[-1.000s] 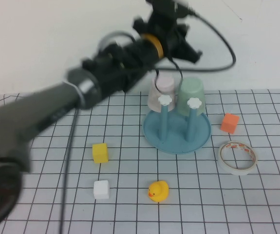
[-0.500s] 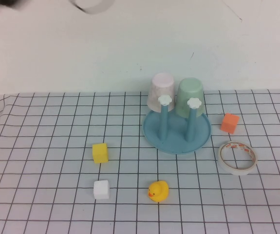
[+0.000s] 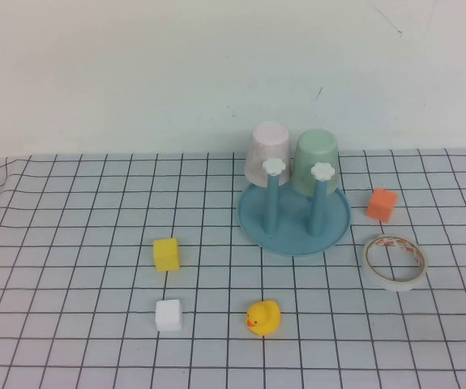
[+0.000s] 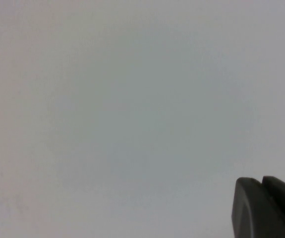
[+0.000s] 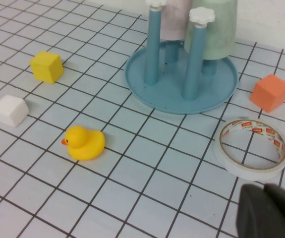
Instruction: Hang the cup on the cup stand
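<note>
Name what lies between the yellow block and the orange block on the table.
The cup stand, holding the cup and a pink cup, seen in the high view.

A pale pink cup [image 3: 269, 151] sat upside down at the far middle of the gridded table [image 3: 70, 211]. An orange cube [image 3: 382, 204] lay to the right, with a roll of tape [image 3: 395, 261] lying flat nearer. A yellow cube [image 3: 166, 254] lay left of centre, a white cube [image 3: 168, 315] nearer, and a yellow rubber duck [image 3: 263, 317] to the right of that white cube.
</note>
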